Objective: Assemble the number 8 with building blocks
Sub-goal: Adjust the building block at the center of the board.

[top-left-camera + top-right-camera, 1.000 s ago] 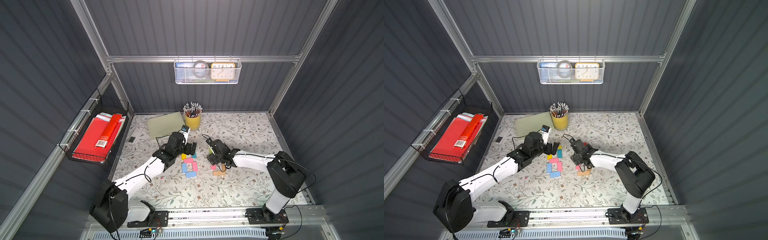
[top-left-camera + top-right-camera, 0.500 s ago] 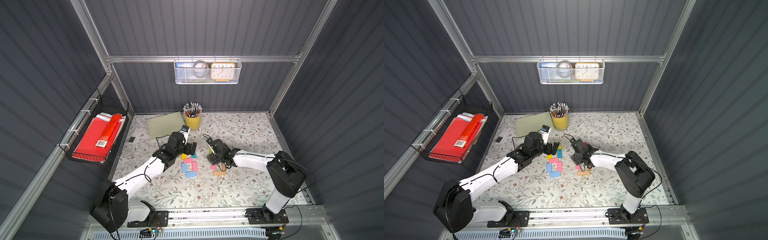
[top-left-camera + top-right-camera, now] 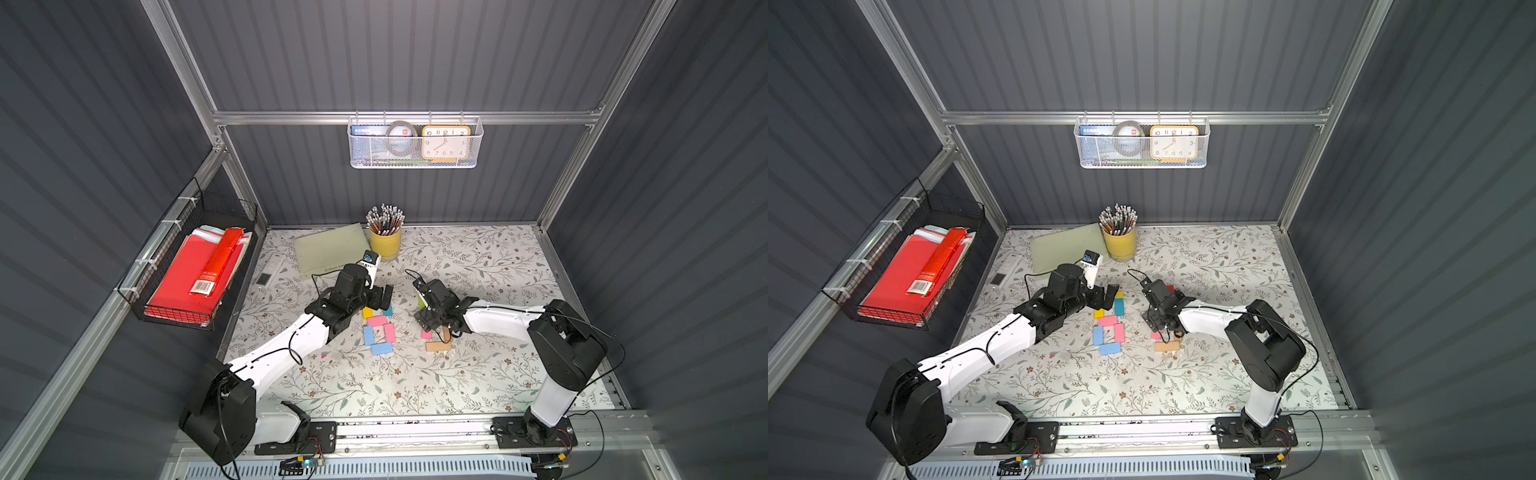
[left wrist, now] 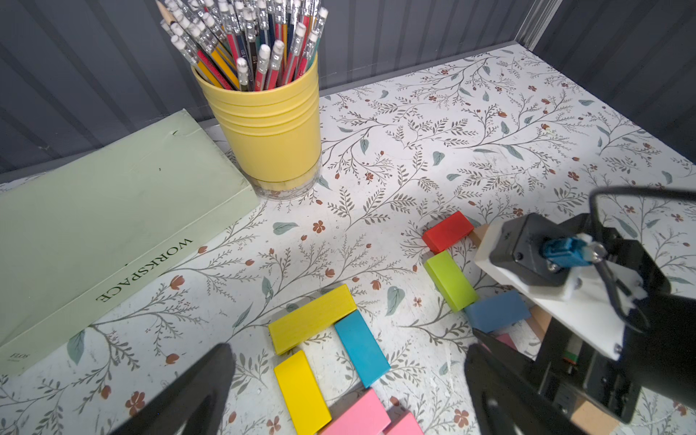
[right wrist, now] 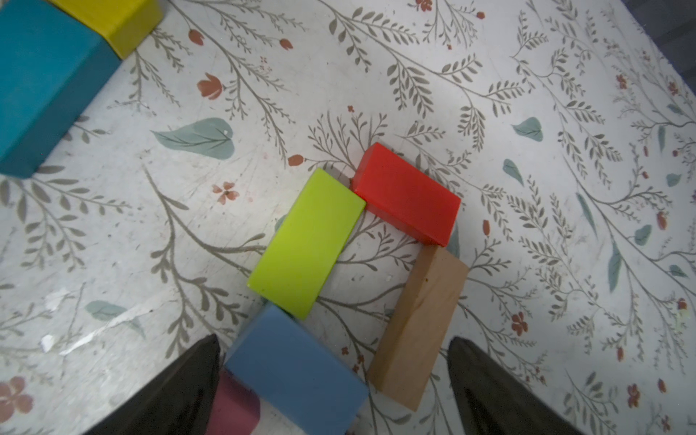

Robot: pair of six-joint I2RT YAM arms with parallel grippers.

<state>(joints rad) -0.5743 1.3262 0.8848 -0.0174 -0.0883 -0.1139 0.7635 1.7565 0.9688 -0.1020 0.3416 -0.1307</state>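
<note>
I am holding both pairs of jaws wide apart, and they are gripping nothing. My left jaws are hovering just above the upper end of the number 8 [image 3: 1107, 320], and my right jaws are hanging over a second number 8 beside it.

The left figure is lying in the middle of the worktop [image 3: 478, 266], and I am judging it as almost finished, because seven blocks are standing in place. These are a yellow block [image 4: 312, 318] on top, a second yellow block [image 4: 301, 391] and a teal block [image 4: 361, 352] at the sides, a pink crossbar [image 3: 377, 320], and below it a light blue block [image 3: 368, 335], a pink block [image 3: 389, 332] and a light blue base [image 3: 381, 348]. The upper loop is looking a little crooked, but my own wrist is hiding part of it in both top views, so perhaps only straightening is left.

The red block [image 5: 406, 199], lime green block [image 5: 307, 241], blue block [image 5: 297, 373] and tan block [image 5: 418, 327] are forming the upper loop of the second number 8, touching one another.

The worktop is showing a floral print with some scuffs. A yellow pencil cup [image 4: 271, 128] and a green book [image 4: 113, 211] are standing at the back, and dark ribbed walls are closing the room.
</note>
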